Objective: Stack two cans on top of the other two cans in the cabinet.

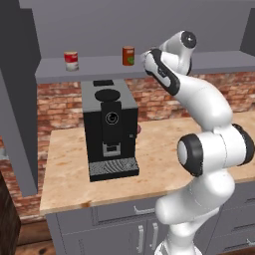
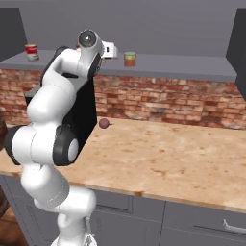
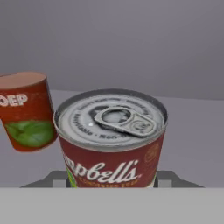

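1. Where the hand view looks along the gripper [image 3: 112, 178], a red can [image 3: 111, 144] with white script lettering and a silver pull-tab lid stands upright between the two dark fingertips [image 3: 57, 178], one tip at each side of its base (the pincer is clenched on this can).
2. Beside it on the left of that view, apart from it, is an orange-red can [image 3: 26, 111] with a green patch on its label; it looks tilted there, which may be the camera's roll.
3. Both rest on the flat grey cabinet shelf [image 3: 192, 131], with the plain grey back wall behind them.
4. From the left base view, the white arm [image 1: 199, 99] reaches up to the shelf and hides its own hand. The orange-red can stands upright just left of the arm's upper link, and a red-and-white can [image 1: 71, 61] stands well apart near the shelf's left end.
5. From the right base view, the orange-red can [image 2: 129, 59] with green on it stands on the shelf just right of the hand's white body.
6. No can sits on top of another.
7. Below the shelf, a black coffee machine [image 1: 109, 129] stands on the marbled counter [image 1: 164, 144] against a brick wall [image 2: 168, 101] (a small dark-red ball [image 2: 104, 123] lies on the counter near the machine).
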You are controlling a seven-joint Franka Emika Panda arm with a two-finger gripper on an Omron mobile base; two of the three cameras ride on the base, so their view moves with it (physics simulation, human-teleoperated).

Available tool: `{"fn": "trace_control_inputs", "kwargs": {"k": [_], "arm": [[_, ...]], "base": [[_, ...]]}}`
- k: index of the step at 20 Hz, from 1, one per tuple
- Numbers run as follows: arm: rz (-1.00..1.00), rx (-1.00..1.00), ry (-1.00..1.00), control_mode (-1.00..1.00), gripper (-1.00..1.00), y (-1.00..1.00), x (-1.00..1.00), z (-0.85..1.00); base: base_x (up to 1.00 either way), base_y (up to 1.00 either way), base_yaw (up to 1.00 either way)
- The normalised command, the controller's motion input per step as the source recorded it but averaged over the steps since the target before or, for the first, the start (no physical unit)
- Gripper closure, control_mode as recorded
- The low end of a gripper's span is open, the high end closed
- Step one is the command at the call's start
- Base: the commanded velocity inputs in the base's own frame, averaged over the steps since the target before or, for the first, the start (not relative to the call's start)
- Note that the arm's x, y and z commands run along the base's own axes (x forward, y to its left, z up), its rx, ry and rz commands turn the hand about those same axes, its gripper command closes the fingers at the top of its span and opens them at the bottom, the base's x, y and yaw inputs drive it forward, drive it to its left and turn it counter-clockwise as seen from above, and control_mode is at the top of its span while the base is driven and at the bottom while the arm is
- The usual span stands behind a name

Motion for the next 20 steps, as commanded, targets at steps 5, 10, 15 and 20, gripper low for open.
{"fn": "trace_control_inputs", "kwargs": {"k": [5, 10, 15, 20], "arm": [[0.01, 0.0, -0.14, -1.0, 1.0, -0.04, -0.05, 0.29], [-0.01, 0.0, 0.0, -1.0, 1.0, -0.19, -0.01, 0.37], [-0.03, 0.0, 0.06, -1.0, 1.0, -0.26, 0.0, 0.34], [-0.02, 0.0, 0.01, -1.0, 1.0, -0.34, 0.0, 0.15]], "base": [[0.0, 0.0, 0.0], [0.0, 0.0, 0.0], [0.0, 0.0, 0.0], [0.0, 0.0, 0.0]]}}
